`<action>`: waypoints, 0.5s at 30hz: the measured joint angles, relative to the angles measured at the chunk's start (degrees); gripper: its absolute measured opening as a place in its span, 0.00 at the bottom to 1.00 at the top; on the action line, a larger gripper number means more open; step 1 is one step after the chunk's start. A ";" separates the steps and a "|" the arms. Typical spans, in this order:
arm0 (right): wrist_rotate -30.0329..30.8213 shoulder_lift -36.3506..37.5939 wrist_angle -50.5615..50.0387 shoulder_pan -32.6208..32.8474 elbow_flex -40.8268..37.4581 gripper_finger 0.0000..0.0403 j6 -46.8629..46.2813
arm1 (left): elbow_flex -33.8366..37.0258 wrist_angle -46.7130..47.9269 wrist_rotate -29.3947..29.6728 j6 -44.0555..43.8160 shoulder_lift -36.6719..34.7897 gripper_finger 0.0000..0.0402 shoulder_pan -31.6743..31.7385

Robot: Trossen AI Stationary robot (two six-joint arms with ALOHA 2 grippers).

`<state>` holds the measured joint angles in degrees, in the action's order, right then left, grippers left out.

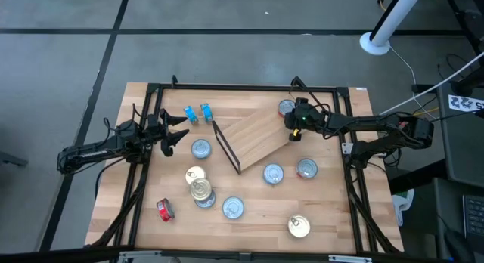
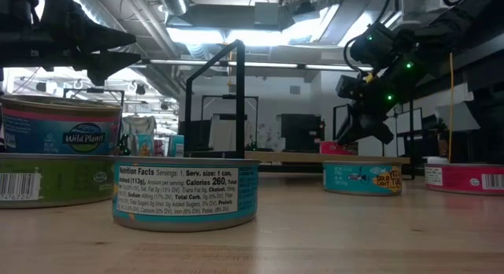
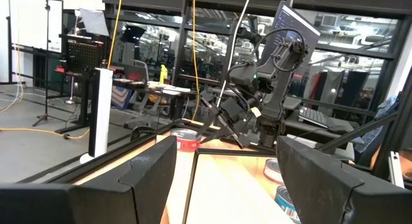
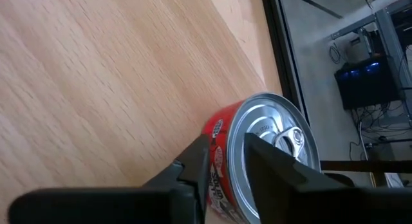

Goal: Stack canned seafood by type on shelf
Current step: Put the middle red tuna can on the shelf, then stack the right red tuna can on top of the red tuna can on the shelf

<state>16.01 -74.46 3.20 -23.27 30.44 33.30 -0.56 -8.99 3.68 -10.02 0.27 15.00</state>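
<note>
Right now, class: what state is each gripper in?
Left gripper: open, holding nothing, above the table's left side.
Right gripper: fingers beside the red tin at the shelf, not around it; how far open cannot be told.

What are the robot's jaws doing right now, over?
Right gripper at red tin on shelf, not around it. Left gripper open, empty, waiting. Nothing blocking.

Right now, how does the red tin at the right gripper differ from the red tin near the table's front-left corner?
The back-right red tin sits lid-up, a full silver circle from above; the front-left red tin shows mostly red side, so it looks tipped. The back-right tin has the right gripper at it, by the shelf; the front-left one lies far from both arms. Both are red-sided with silver lids.
</note>
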 joint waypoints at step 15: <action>-0.13 -0.02 -0.67 0.81 7.49 0.29 -2.69 | 0.00 0.02 0.00 -0.02 -0.02 0.65 0.00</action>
<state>15.88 -74.48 2.53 -22.46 37.93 30.61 -0.56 -8.97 3.68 -10.04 0.26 15.00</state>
